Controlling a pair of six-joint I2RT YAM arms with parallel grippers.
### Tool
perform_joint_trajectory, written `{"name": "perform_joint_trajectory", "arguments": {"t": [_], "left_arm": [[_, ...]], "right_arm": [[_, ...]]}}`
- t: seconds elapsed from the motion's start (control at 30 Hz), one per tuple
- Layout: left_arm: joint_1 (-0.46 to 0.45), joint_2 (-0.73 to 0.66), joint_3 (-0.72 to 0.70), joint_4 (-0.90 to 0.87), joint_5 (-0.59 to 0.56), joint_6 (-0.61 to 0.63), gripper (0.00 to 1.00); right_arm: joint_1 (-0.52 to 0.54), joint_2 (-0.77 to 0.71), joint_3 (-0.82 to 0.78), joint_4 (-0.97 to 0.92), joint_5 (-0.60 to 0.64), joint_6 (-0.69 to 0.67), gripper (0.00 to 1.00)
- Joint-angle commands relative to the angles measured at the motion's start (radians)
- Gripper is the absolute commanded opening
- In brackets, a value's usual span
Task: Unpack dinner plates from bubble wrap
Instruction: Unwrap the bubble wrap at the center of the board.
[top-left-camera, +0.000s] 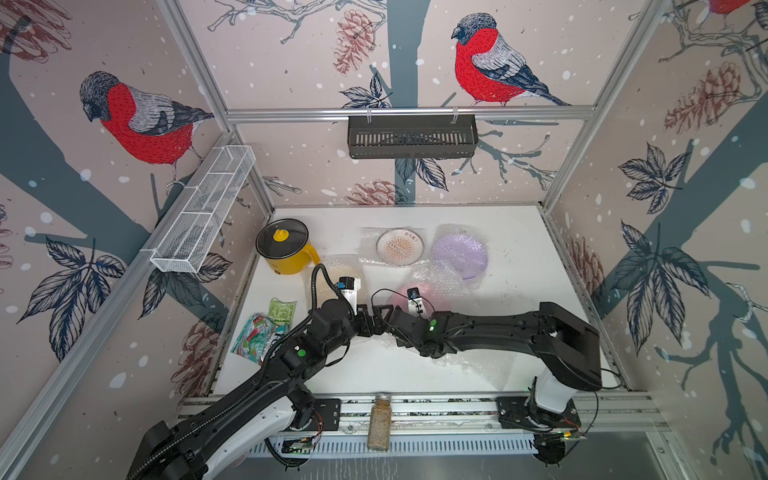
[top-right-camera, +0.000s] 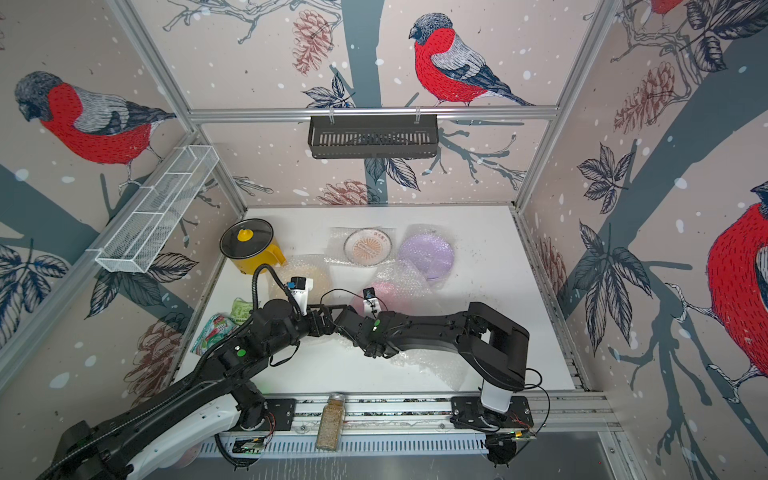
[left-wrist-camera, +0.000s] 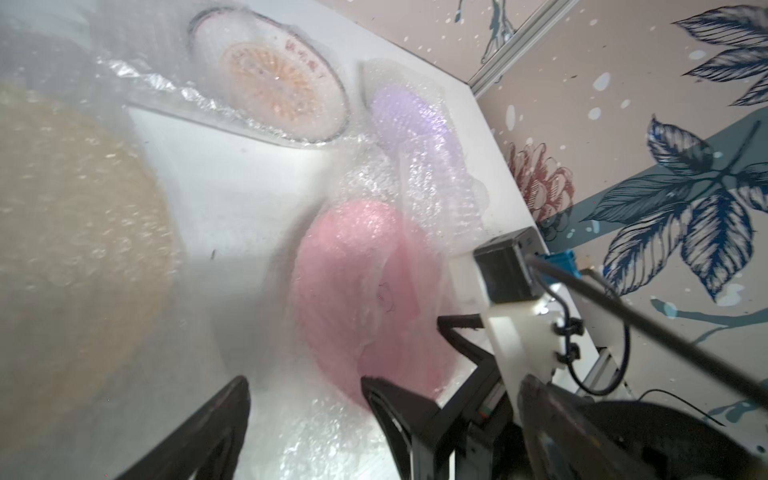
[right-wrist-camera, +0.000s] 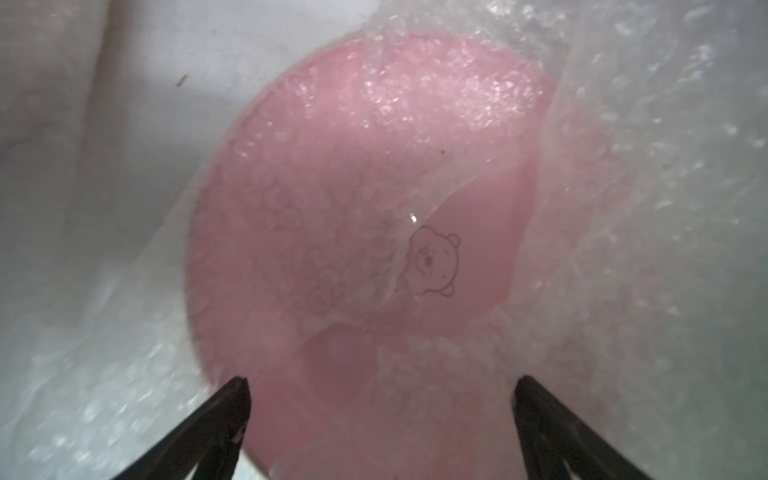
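snack bags: I see two glossy colourful snack bags (top-left-camera: 266, 328) at the far left of the white table (top-left-camera: 519, 291), beside my left arm.
pot: yellow pot with a black glass lid (top-left-camera: 286, 249), back left corner.
cream plate: round cream plate (top-left-camera: 330, 268) lies under clear bubble wrap (top-left-camera: 436, 278), just right of the pot.
left gripper: left gripper (left-wrist-camera: 305, 382) has its jaws spread wide with nothing between them, over the table between the cream plate and the pink one.
jar: glass spice jar (top-left-camera: 379, 422) lies on the front rail.
right gripper: right gripper (right-wrist-camera: 380, 381) has its jaws wide apart and empty, over the near rim of the pink plate.
pink plate: round pink plate (right-wrist-camera: 353, 187) sits mid-table, mostly wrapped. A bare patch shows a bear outline (right-wrist-camera: 434, 262).
sunburst plate: white plate with an orange sunburst print (top-left-camera: 400, 247), wrapped, at the back centre.
lilac plate: round lilac plate (top-left-camera: 457, 253), wrapped, just right of the sunburst plate.
loose sheet: crumpled bubble-wrap sheet (top-left-camera: 478, 365) lies under my right arm.
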Motion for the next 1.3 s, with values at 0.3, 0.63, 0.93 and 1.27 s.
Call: {"name": "perform_joint_trajectory", "arguments": {"t": [0.3, 0.63, 0.93, 1.27], "left_arm": [[0.031, -0.084, 0.031, -0.020, -0.104, -0.065, 0.99], [0.034, 0.004, 0.044, 0.015, -0.065, -0.033, 0.99], [0.034, 0.206, 0.081, 0.102, -0.017, 0.011, 0.97], [0.034, 0.529, 0.215, 0.108, -0.041, 0.047, 0.96]], "right_arm": [[-0.024, -0.058, -0.096, -0.112, 0.114, 0.102, 0.72], [-0.036, -0.264, -0.139, -0.107, 0.122, 0.056, 0.19], [-0.404, -0.616, -0.249, -0.076, -0.007, -0.180, 0.05], [-1.084, -0.718, -0.244, 0.083, -0.136, -0.374, 0.06]]}}
